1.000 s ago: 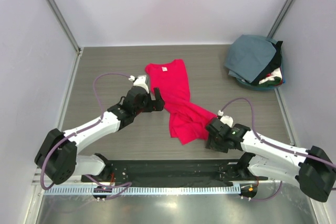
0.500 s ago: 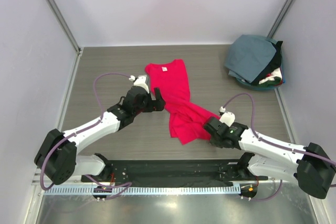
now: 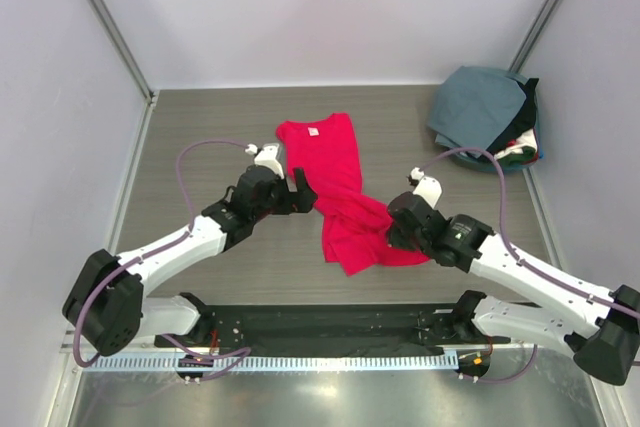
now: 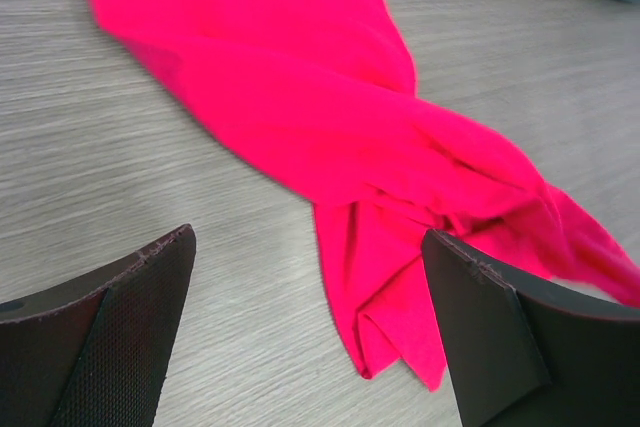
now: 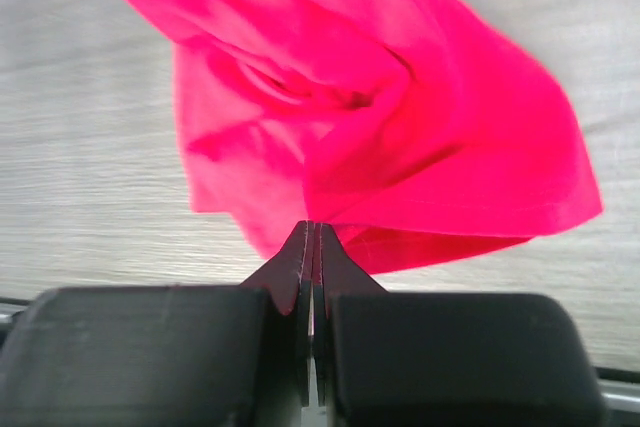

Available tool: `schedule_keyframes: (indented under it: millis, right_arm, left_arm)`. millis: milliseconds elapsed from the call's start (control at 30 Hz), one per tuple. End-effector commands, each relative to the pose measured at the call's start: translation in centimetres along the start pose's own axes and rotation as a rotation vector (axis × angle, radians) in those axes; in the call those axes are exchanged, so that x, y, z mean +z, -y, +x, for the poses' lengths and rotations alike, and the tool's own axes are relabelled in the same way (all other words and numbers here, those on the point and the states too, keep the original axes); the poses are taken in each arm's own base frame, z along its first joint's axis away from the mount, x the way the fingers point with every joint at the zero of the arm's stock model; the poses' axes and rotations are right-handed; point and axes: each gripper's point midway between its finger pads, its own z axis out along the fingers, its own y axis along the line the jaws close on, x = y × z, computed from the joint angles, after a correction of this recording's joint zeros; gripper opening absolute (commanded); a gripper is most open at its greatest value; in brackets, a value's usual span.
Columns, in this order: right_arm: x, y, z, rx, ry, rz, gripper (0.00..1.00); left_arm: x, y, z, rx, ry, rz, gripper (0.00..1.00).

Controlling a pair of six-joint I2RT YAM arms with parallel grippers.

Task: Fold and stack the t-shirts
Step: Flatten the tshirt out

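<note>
The right gripper [image 3: 400, 225] sits at the near right corner of the red shirt [image 3: 335, 162]. In the right wrist view, the gripper [image 5: 311, 232] has its fingers [image 5: 285, 272] pressed tight together. They pinch a fold of the red shirt [image 5: 400, 117]. The cloth puffs out in a loose bunch past the tips.

The near end of the red shirt is bunched and twisted. It lies on the table [image 3: 190, 127], about in the middle.

The left gripper [image 3: 300, 190] is just beside the left edge of the red shirt, about halfway up it. In the left wrist view, this gripper [image 4: 308, 235] has its fingers [image 4: 120, 327] spread wide. They hold nothing. Between them you see the table [image 4: 120, 147] and the twisted part of the red shirt [image 4: 300, 97].

The far end of the red shirt lies flat, with a small white tag [image 3: 313, 131] at the neck.

Far off to the right of the red shirt, in the back corner, is a pile [image 3: 505, 142] of more shirts. A grey-blue shirt [image 3: 478, 105] lies on top. Dark and white bits stick out from under it.
</note>
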Motion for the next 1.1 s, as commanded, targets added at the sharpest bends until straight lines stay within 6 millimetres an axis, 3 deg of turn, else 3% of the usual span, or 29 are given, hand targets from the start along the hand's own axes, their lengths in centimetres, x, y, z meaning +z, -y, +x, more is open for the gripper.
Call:
schedule_keyframes:
  millis: [0,100,200,367,400,467,567,600,700,867,1067]
  right_arm:
    - [-2.2,-2.3,-3.9,-0.024,0.108,-0.066,0.01]
    - [-3.4,-2.3,-5.2,0.002,0.155,-0.077,0.01]
    - [-3.1,-1.2,-4.2,0.019,0.136,-0.051,0.01]
    - [-0.9,-0.6,0.3,0.013,-0.009,-0.069,0.02]
    - [-0.4,-0.3,2.2,0.002,-0.075,-0.078,0.03]
    - [0.0,0.1,3.4,0.001,-0.112,-0.081,0.05]
    - [0.0,0.8,5.5,-0.016,-0.175,-0.109,0.2]
    - [0.0,1.2,6.1,-0.025,-0.193,-0.108,0.34]
    - [-0.5,1.5,6.4,-0.052,-0.195,-0.138,0.49]
    - [-0.8,-0.6,6.5,-0.123,-0.197,-0.272,0.52]
    - [1.0,0.2,7.1,-0.175,-0.201,-0.154,0.5]
  left_arm:
    - [-0.6,2.7,-1.0,0.034,0.049,0.165,0.95]
    - [-0.7,3.9,-0.9,0.056,0.052,0.243,0.96]
    - [-0.5,5.6,0.1,0.068,0.011,0.34,0.94]
    - [0.0,6.1,0.5,0.056,-0.007,0.362,0.94]
    - [0.0,6.1,0.5,0.055,-0.007,0.362,0.94]
    - [0.0,6.1,0.5,0.055,-0.008,0.361,0.94]
    - [0.1,5.9,0.6,0.057,-0.008,0.355,0.94]
    - [0.1,5.9,0.6,0.058,-0.006,0.353,0.94]
    - [0.1,6.0,0.6,0.057,-0.008,0.355,0.94]
    - [0.2,5.9,0.6,0.055,-0.011,0.354,0.94]
    - [0.1,5.9,0.6,0.058,-0.008,0.353,0.94]
